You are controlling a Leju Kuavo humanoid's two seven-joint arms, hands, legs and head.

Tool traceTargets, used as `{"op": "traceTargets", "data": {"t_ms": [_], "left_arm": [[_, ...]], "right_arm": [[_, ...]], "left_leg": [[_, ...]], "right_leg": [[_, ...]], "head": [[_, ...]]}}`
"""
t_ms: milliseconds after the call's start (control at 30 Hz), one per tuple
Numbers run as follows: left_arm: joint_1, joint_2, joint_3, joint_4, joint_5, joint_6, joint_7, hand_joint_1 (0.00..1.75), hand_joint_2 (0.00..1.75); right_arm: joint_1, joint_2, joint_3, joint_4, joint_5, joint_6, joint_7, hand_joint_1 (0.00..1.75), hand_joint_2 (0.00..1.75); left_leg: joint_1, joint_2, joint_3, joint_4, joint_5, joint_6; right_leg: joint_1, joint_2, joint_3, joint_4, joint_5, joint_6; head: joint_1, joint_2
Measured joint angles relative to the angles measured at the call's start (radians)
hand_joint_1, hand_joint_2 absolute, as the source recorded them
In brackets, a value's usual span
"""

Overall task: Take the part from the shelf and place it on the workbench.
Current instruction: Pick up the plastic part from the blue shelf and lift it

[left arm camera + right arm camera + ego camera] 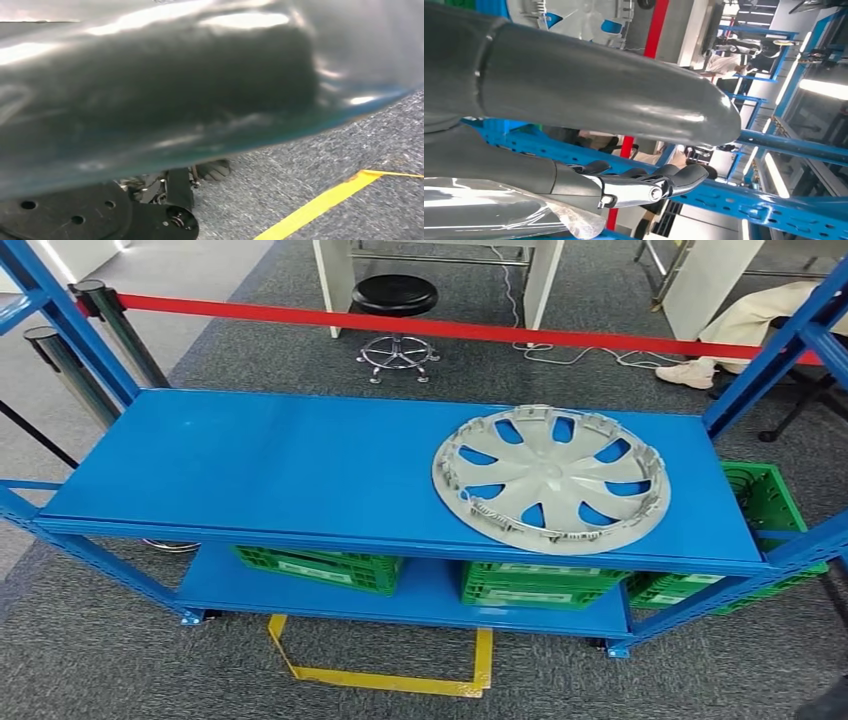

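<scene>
Right hand [644, 182]: I see it in the right wrist view, thick grey thumb above, dark fingers [684, 176] stretched out straight and apart from the thumb, nothing between them; I read it as open and empty.
Left hand: in the left wrist view I get a blurred grey mass close to the lens over grey carpet; I cannot tell how its fingers lie or whether it holds anything.
Part [551, 479]: grey wheel cover, spoked, lying flat with its clip-ringed side up on the top shelf, toward the right end, its near edge close to the shelf's front lip. A piece of it shows in the right wrist view too.
Shelf [250, 460]: blue steel rack, top board otherwise bare blue; blue uprights at the corners.
Lower board: green crates [325, 568] side by side under the top board; another green crate [765, 502] just beyond the right end.
Floor: grey carpet, yellow tape outline [390, 676] in front of the rack.
Behind the rack: red barrier belt [450, 329] on metal posts, a black round stool [395, 295], white furniture legs.
Far right: a person's leg and light shoe [688, 373].
</scene>
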Motion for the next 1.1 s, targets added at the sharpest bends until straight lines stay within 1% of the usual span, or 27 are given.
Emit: {"op": "traceTargets", "data": {"t_ms": [33, 67, 100, 200, 233, 267, 300, 333, 367, 400, 433, 467, 500, 533, 567, 600, 700, 733, 767, 800, 867, 900, 933, 967, 1033, 1067, 1100], "left_arm": [[0.0, 0.0, 0.002, 0.0, -0.002, -0.001, 0.0, 0.0, 0.0], [-0.001, 0.0, 0.003, 0.0, -0.003, -0.001, -0.001, 0.0, 0.0], [-0.002, 0.0, 0.004, 0.0, -0.004, -0.001, -0.001, 0.0, 0.0], [-0.004, 0.0, 0.005, 0.0, -0.005, -0.002, -0.002, 0.0, 0.0], [-0.005, 0.0, 0.006, 0.0, -0.006, -0.003, -0.002, 0.0, 0.0], [-0.005, 0.001, 0.006, 0.0, -0.006, -0.003, -0.002, 0.0, 0.0], [-0.005, 0.001, 0.006, 0.0, -0.007, -0.002, -0.002, 0.0, 0.0], [-0.005, 0.002, 0.006, 0.0, -0.007, -0.002, -0.002, 0.0, 0.0], [-0.004, 0.002, 0.007, 0.0, -0.008, -0.002, -0.002, 0.0, 0.0], [-0.003, 0.002, 0.008, 0.0, -0.008, -0.002, -0.002, 0.0, 0.0], [-0.002, 0.002, 0.008, 0.0, -0.008, -0.001, -0.002, 0.0, 0.0], [-0.002, 0.002, 0.008, 0.0, -0.008, -0.001, -0.002, 0.0, 0.0], [-0.002, 0.003, 0.008, 0.0, -0.008, -0.001, -0.002, 0.0, 0.0], [-0.003, 0.003, 0.009, 0.0, -0.008, -0.001, -0.002, 0.0, 0.0], [-0.004, 0.003, 0.009, 0.0, -0.008, -0.001, -0.002, 0.0, 0.0], [-0.004, 0.002, 0.01, 0.0, -0.008, -0.002, -0.003, 0.0, 0.0], [-0.003, 0.002, 0.014, 0.0, -0.011, -0.006, -0.004, 0.0, 0.0], [-0.003, 0.002, 0.015, 0.0, -0.012, -0.007, -0.004, 0.0, 0.0], [-0.004, 0.002, 0.016, 0.0, -0.012, -0.009, -0.004, 0.0, 0.0], [-0.005, 0.001, 0.018, 0.0, -0.013, -0.01, -0.004, 0.0, 0.0], [-0.006, 0.001, 0.021, 0.0, -0.014, -0.011, -0.004, 0.0, 0.0], [-0.005, 0.001, 0.023, 0.0, -0.014, -0.011, -0.004, 0.0, 0.0], [-0.005, 0.001, 0.024, 0.0, -0.014, -0.012, -0.004, 0.0, 0.0], [-0.005, 0.001, 0.024, 0.0, -0.016, -0.013, -0.004, 0.0, 0.0], [-0.005, 0.0, 0.025, 0.0, -0.024, -0.016, -0.001, 0.0, 0.0], [-0.006, 0.0, 0.025, 0.0, -0.03, -0.018, 0.0, 0.0, 0.0], [-0.006, 0.0, 0.024, 0.0, -0.036, -0.021, 0.002, 0.0, 0.0]], "right_arm": [[0.0, 0.0, 0.0, 0.0, 0.002, 0.003, 0.0, 0.0, 0.0], [0.0, 0.0, 0.0, 0.001, 0.004, 0.005, 0.001, 0.0, 0.0], [0.001, 0.0, 0.0, 0.001, 0.006, 0.008, 0.001, 0.0, 0.0], [0.004, 0.0, -0.002, 0.001, 0.008, 0.011, 0.002, 0.0, 0.0], [0.004, 0.0, -0.002, 0.001, 0.01, 0.012, 0.002, 0.0, 0.0], [0.004, 0.0, -0.002, 0.001, 0.011, 0.013, 0.003, 0.0, 0.0], [0.004, 0.0, -0.002, 0.001, 0.013, 0.013, 0.004, 0.0, 0.0], [0.004, 0.0, -0.002, 0.001, 0.014, 0.013, 0.006, 0.0, 0.0], [0.004, 0.0, -0.003, 0.002, 0.016, 0.013, 0.007, 0.0, 0.0], [0.004, 0.0, -0.003, 0.002, 0.016, 0.013, 0.009, 0.0, 0.0], [0.004, 0.0, -0.003, 0.003, 0.017, 0.013, 0.01, 0.0, 0.0], [0.004, 0.0, -0.003, 0.003, 0.017, 0.013, 0.011, 0.0, 0.0], [0.004, 0.0, -0.003, 0.004, 0.018, 0.013, 0.011, 0.0, 0.0], [0.004, 0.0, -0.003, 0.004, 0.019, 0.014, 0.012, 0.0, 0.0], [0.004, 0.0, -0.004, 0.004, 0.022, 0.014, 0.014, 0.0, 0.0], [0.003, 0.0, -0.004, 0.005, 0.027, 0.015, 0.016, 0.0, 0.0], [0.001, 0.0, -0.005, 0.008, 0.045, 0.017, 0.022, 0.0, 0.0], [0.0, 0.0, -0.005, 0.008, 0.047, 0.017, 0.022, 0.0, 0.0], [-0.001, 0.0, -0.005, 0.009, 0.048, 0.018, 0.022, 0.0, 0.0], [-0.002, 0.0, -0.006, 0.009, 0.048, 0.019, 0.022, 0.0, 0.0], [-0.004, 0.0, -0.006, 0.012, 0.048, 0.02, 0.022, 0.0, 0.0], [-0.004, 0.0, -0.006, 0.013, 0.049, 0.02, 0.023, 0.0, 0.0], [-0.004, 0.0, -0.007, 0.015, 0.052, 0.02, 0.025, 0.0, 0.0], [-0.004, 0.0, -0.008, 0.016, 0.057, 0.021, 0.029, 0.0, 0.0], [-0.01, -0.001, -0.012, 0.02, 0.075, 0.022, 0.049, 0.0, 0.0], [-0.017, -0.002, -0.015, 0.024, 0.085, 0.023, 0.063, 0.0, 0.0], [-0.024, -0.005, -0.02, 0.029, 0.095, 0.025, 0.078, 0.0, 0.0]], "left_leg": [[-0.002, -0.001, 0.006, 0.001, -0.006, -0.004], [-0.004, -0.001, 0.01, 0.002, -0.011, -0.009], [-0.005, -0.001, 0.011, 0.003, -0.014, -0.014], [-0.004, -0.001, 0.016, 0.003, -0.021, -0.028], [-0.004, -0.001, 0.011, 0.018, -0.033, -0.034], [-0.003, -0.001, -0.002, 0.052, -0.053, -0.04], [-0.001, -0.001, -0.028, 0.107, -0.081, -0.045], [0.001, 0.0, -0.063, 0.176, -0.112, -0.049], [0.002, 0.0, -0.098, 0.24, -0.133, -0.052], [0.004, 0.0, -0.122, 0.279, -0.136, -0.054], [0.005, 0.0, -0.13, 0.283, -0.119, -0.055], [0.006, 0.0, -0.12, 0.246, -0.083, -0.055], [0.007, 0.0, -0.096, 0.181, -0.037, -0.053], [0.006, -0.001, -0.069, 0.116, -0.004, -0.051], [0.005, -0.001, -0.048, 0.063, 0.016, -0.047], [0.003, -0.001, -0.036, 0.032, 0.023, -0.043], [0.001, -0.001, -0.033, 0.013, 0.022, -0.027], [0.002, 0.0, -0.031, 0.009, 0.024, -0.021], [0.004, 0.0, -0.031, 0.005, 0.026, -0.014], [0.006, 0.001, -0.03, 0.003, 0.027, -0.009], [0.004, 0.002, -0.032, 0.003, 0.026, -0.004], [0.003, 0.002, -0.031, 0.003, 0.025, -0.003], [0.002, 0.002, -0.03, 0.003, 0.025, -0.003], [0.002, 0.002, -0.028, 0.003, 0.024, -0.003], [0.001, 0.0, -0.023, 0.003, 0.021, -0.006], [-0.001, 0.0, -0.022, 0.005, 0.019, -0.01], [-0.002, 0.0, -0.023, 0.006, 0.018, -0.015]], "right_leg": [[0.002, 0.0, 0.03, -0.065, 0.03, -0.004], [0.003, 0.0, 0.053, -0.111, 0.048, -0.009], [0.005, 0.0, 0.066, -0.134, 0.052, -0.012], [0.004, 0.003, 0.075, -0.142, 0.049, -0.022], [0.002, 0.002, 0.078, -0.146, 0.05, -0.027], [0.0, 0.0, 0.082, -0.149, 0.05, -0.032], [-0.001, -0.001, 0.085, -0.15, 0.048, -0.036], [-0.002, -0.003, 0.086, -0.15, 0.046, -0.04], [-0.002, -0.003, 0.088, -0.15, 0.044, -0.042], [-0.001, -0.002, 0.09, -0.15, 0.042, -0.043], [-0.001, -0.001, 0.094, -0.15, 0.039, -0.043], [-0.002, 0.001, 0.099, -0.15, 0.036, -0.042], [-0.002, 0.002, 0.105, -0.15, 0.032, -0.039], [0.0, 0.002, 0.108, -0.15, 0.028, -0.036], [0.002, 0.003, 0.111, -0.149, 0.024, -0.031], [0.003, 0.003, 0.112, -0.148, 0.022, -0.026], [0.002, 0.003, 0.111, -0.151, 0.02, -0.01], [0.001, 0.003, 0.106, -0.142, 0.012, -0.006], [0.001, 0.002, 0.091, -0.113, -0.007, -0.002], [0.0, 0.002, 0.065, -0.062, -0.035, 0.001], [0.0, 0.001, -0.004, 0.077, -0.096, 0.005], [0.0, 0.001, -0.031, 0.127, -0.109, 0.006], [0.0, 0.001, -0.041, 0.141, -0.101, 0.005], [0.0, 0.001, -0.03, 0.113, -0.074, 0.004], [0.001, 0.0, 0.034, -0.026, 0.0, -0.002], [0.001, 0.001, 0.065, -0.09, 0.023, -0.006], [0.002, 0.001, 0.086, -0.132, 0.033, -0.009]], "head": [[0.0, 0.0], [-0.001, 0.0], [-0.001, 0.0], [-0.002, 0.0], [-0.004, 0.0], [-0.006, 0.0], [-0.008, 0.0], [-0.01, 0.0], [-0.01, 0.0], [-0.01, 0.0], [-0.01, 0.0], [-0.01, 0.0], [-0.01, 0.0], [-0.01, 0.0], [-0.01, 0.0], [-0.009, 0.0], [-0.008, 0.0], [-0.006, 0.0], [-0.003, 0.0], [-0.001, 0.0], [0.003, 0.0], [0.003, 0.0], [0.003, 0.0], [0.003, 0.0], [0.003, 0.0], [0.003, 0.0], [0.002, 0.0]]}}
